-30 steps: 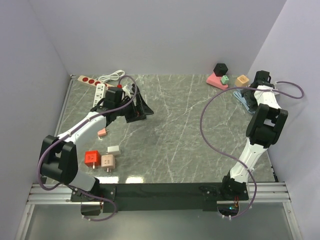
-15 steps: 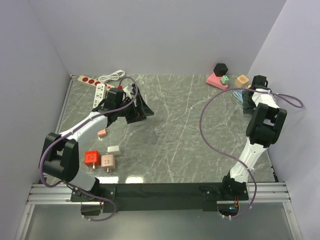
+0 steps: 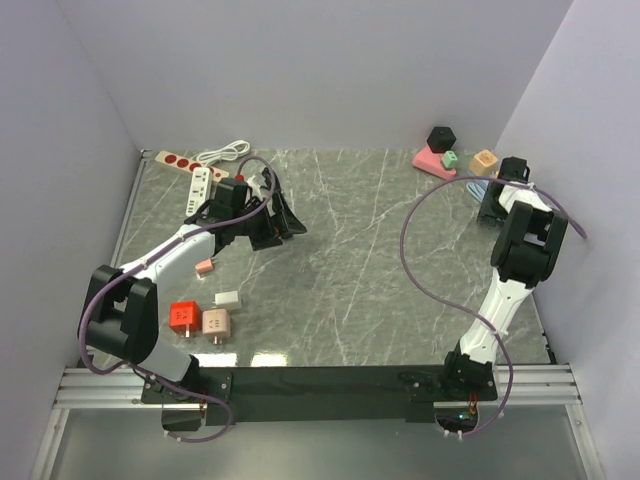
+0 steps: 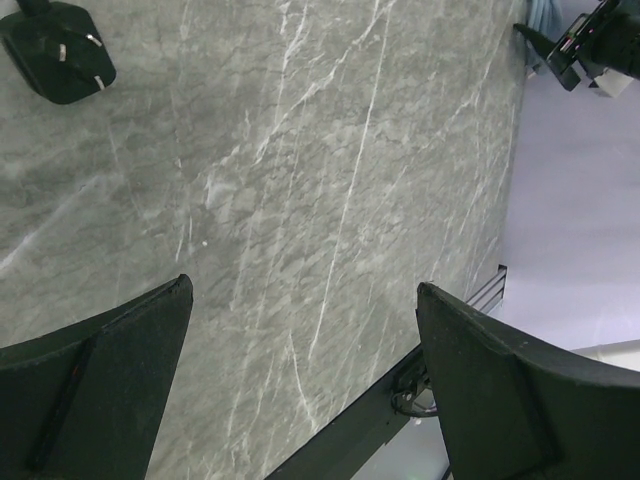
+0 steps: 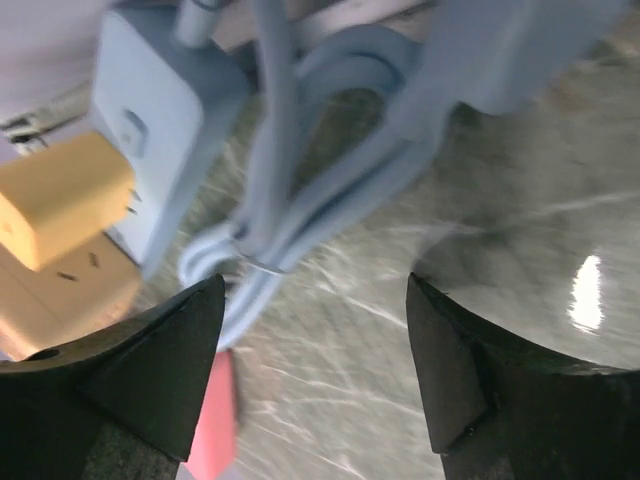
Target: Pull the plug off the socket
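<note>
Blue plastic fills the right wrist view. The socket point(image 5: 150, 100) lies at the far right corner of the counter point(image 3: 350, 260) with its cable point(image 5: 300, 170) coiled beside it. The yellow plug point(image 5: 58, 198) sits against its side, prongs pointing at it. The picture is too blurred to tell whether the prongs are seated.

The right end effector point(image 5: 315, 330) hangs above the cable, fingers spread wide and nothing between them. I judge it off target. It should shift toward the plug, set its fingers across the plug's flat sides clear of the cable loops, close firmly, then draw straight along the prongs, not sideways. The socket looks light and may drag along.

The left end effector point(image 4: 305, 340), also wide open and empty, hovers well apart near a black plug point(image 4: 55, 50), too distant to brace it.
</note>
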Available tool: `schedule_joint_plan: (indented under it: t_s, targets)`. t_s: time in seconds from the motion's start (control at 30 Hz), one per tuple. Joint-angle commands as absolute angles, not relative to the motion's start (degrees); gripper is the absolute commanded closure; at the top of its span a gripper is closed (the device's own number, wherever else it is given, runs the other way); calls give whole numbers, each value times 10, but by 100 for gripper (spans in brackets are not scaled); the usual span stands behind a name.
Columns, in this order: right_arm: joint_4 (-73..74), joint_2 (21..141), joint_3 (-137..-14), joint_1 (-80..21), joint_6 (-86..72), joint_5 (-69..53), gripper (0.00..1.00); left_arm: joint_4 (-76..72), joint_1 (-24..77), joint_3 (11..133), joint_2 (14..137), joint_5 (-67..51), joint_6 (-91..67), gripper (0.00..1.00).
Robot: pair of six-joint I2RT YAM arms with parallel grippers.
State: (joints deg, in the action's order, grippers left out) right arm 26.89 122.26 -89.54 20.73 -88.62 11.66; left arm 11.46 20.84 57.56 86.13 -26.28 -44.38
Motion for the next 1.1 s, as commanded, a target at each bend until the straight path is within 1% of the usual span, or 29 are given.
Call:
schedule_joint_plan:
  t_s: [0.0, 0.07, 0.1, 0.17, 0.2, 0.27, 0.3, 0.47, 0.57, 0.67, 0.77, 0.9, 0.93, 0.97, 1.07]
  targets:
    - [265, 1269, -926, 207, -928, 134, 21, 120, 210, 587, 863, -253, -447, 1]
    - [258, 1283, -938, 207, -926, 130, 26, 132, 210, 592, 857, -247, -449, 1]
    - [249, 1288, -934, 207, -923, 127, 34, 134, 210, 592, 853, -243, -451, 1]
    - [222, 1290, -925, 207, -904, 121, 48, 145, 210, 593, 837, -236, -451, 1]
    - [217, 1288, -924, 206, -891, 119, 67, 149, 210, 592, 831, -233, -450, 1]
    - [195, 1281, -904, 200, -870, 90, 87, 156, 210, 588, 813, -225, -450, 1]
    - [187, 1259, -889, 192, -863, 76, 100, 159, 210, 585, 808, -224, -448, 1]
    - [152, 1163, -764, 146, -836, 50, 100, 166, 210, 580, 771, -216, -448, 2]
    - [180, 1101, -705, 115, -803, 34, 100, 173, 210, 572, 745, -203, -447, 2]
    - [176, 1000, -615, 87, -783, 27, 100, 178, 210, 555, 715, -197, -447, 2]
    - [189, 947, -533, 65, -759, 17, 100, 177, 211, 526, 679, -192, -447, 2]
    - [207, 836, -429, 11, -730, 20, 100, 185, 210, 489, 645, -181, -443, 2]
    - [200, 815, -382, 4, -724, 17, 100, 186, 210, 483, 635, -178, -442, 2]
    - [209, 773, -362, 3, -722, 16, 100, 186, 210, 477, 628, -174, -442, 2]
    - [233, 692, -298, -54, -715, 15, 100, 171, 211, 453, 614, -171, -447, 2]
